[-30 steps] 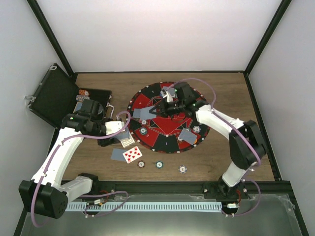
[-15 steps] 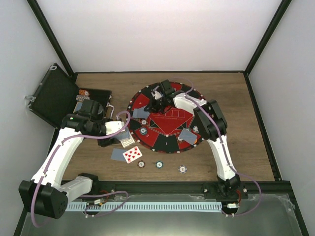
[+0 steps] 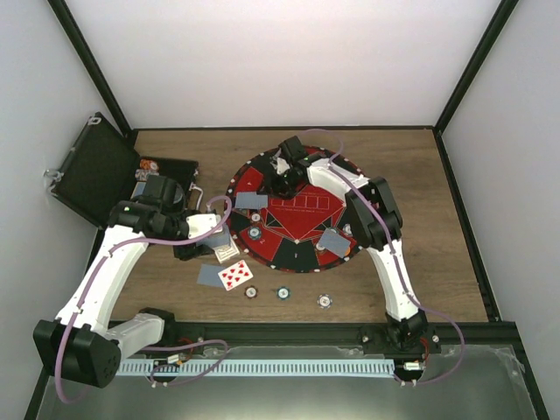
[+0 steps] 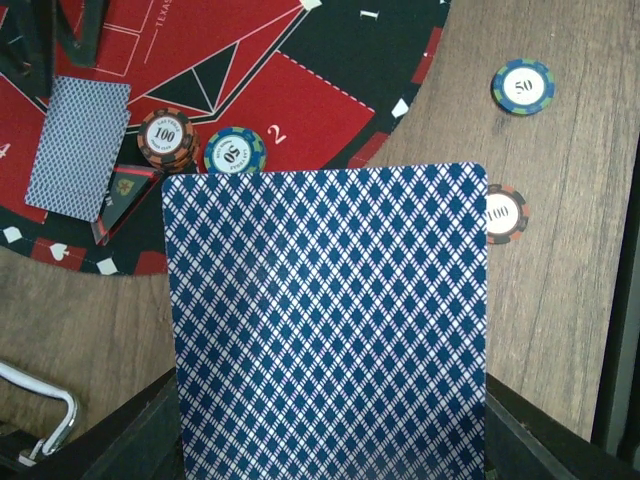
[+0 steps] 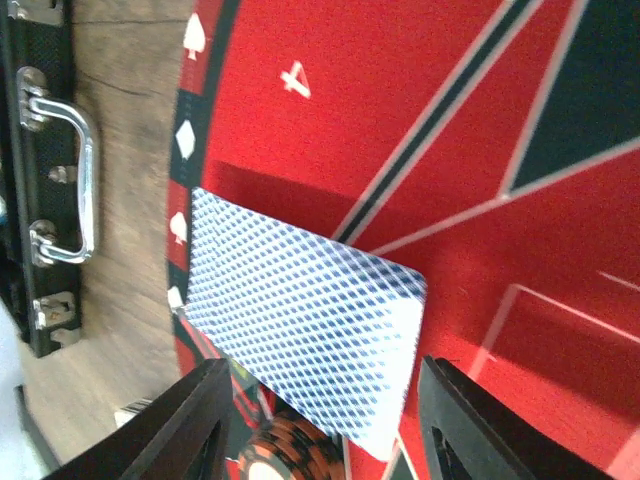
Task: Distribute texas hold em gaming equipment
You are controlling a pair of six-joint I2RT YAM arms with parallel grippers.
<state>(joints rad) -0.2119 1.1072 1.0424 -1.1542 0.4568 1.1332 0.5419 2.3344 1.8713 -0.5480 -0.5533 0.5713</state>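
A blue-diamond-backed playing card (image 4: 325, 320) fills the left wrist view, and my left gripper (image 4: 325, 445) holds its lower end between parted fingers, just off the mat's left rim (image 3: 217, 245). My right gripper (image 5: 320, 430) stands open over the mat's upper left (image 3: 278, 185). A grey-blue card (image 5: 300, 320) shows flat between its spread fingers, gripped by neither, above an orange chip (image 5: 285, 455). I cannot tell whether that card touches the mat. Further cards (image 3: 251, 200) (image 3: 332, 241) and chips (image 3: 255, 233) (image 3: 350, 230) lie on the round red-and-black mat (image 3: 302, 210).
On the wood near the front lie a face-down card (image 3: 210, 275), a face-up red-pipped card (image 3: 235, 274) and three chips (image 3: 251, 291) (image 3: 283, 293) (image 3: 325, 301). The black hinged case (image 3: 96, 171) stands open at the left, its chrome handle (image 5: 65, 185) close to the mat's rim.
My right arm has come down over the mat's upper left part, and its jaws have opened. The left arm and its card have not moved.
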